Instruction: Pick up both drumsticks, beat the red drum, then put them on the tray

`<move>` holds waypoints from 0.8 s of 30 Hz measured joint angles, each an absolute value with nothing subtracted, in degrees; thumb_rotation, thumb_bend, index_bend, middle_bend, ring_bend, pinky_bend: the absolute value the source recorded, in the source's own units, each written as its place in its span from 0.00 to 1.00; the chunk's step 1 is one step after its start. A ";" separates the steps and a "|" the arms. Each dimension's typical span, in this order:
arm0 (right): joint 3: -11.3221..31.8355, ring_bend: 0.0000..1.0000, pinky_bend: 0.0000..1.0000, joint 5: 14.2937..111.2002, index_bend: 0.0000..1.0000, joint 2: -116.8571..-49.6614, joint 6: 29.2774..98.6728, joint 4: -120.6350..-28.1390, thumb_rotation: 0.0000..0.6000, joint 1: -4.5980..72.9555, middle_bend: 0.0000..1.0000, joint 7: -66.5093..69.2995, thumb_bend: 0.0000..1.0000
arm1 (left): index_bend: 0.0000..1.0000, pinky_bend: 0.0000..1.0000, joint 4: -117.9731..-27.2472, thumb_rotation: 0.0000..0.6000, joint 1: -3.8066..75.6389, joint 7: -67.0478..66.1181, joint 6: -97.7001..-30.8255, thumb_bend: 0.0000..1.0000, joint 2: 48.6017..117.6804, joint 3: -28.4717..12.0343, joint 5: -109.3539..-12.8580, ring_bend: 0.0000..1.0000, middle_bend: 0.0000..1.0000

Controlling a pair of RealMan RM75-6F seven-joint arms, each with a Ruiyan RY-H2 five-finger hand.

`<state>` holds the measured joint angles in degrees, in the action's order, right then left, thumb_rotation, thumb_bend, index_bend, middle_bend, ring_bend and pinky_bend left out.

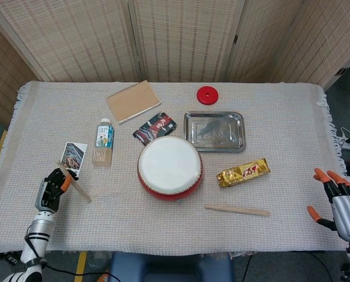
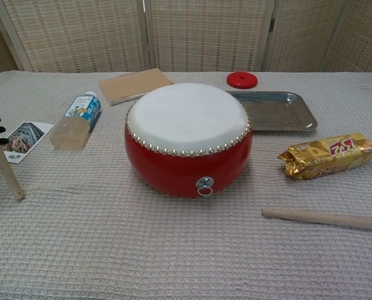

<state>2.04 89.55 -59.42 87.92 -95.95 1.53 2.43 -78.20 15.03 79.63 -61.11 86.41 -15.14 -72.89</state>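
Observation:
The red drum with its white skin stands mid-table, also in the chest view. My left hand at the table's front left grips one wooden drumstick, whose tip touches the cloth. The other drumstick lies flat on the cloth in front and to the right of the drum. My right hand hovers off the table's right edge with fingers spread, holding nothing. The steel tray sits behind and to the right of the drum.
A gold snack packet lies between the tray and the loose stick. A bottle and a photo card lie left of the drum. A notebook, a dark packet and a red lid sit further back.

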 measured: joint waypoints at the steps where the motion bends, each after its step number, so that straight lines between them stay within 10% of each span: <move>1: 2.03 0.03 0.18 89.51 0.07 -59.41 87.86 -95.99 1.00 1.53 0.21 2.38 0.19 | 0.43 0.40 -77.84 1.00 15.11 81.53 -60.45 0.45 86.39 -15.38 -72.96 0.40 0.48; 10: 1.86 0.03 0.18 89.40 0.07 -59.26 87.65 -96.41 1.00 1.45 0.21 2.10 0.19 | 0.33 0.49 -75.02 1.00 15.37 87.14 -60.33 0.46 87.27 -15.27 -75.86 0.48 0.54; 24: 1.99 0.03 0.18 90.84 0.07 -58.74 89.42 -96.95 1.00 1.06 0.21 1.97 0.19 | 0.58 0.61 -75.22 1.00 14.10 83.54 -63.99 0.28 88.45 -13.07 -77.40 0.62 0.69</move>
<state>1.99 90.84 -58.74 89.42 -96.95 1.06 1.97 -75.22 14.10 83.54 -63.99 88.45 -13.07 -77.40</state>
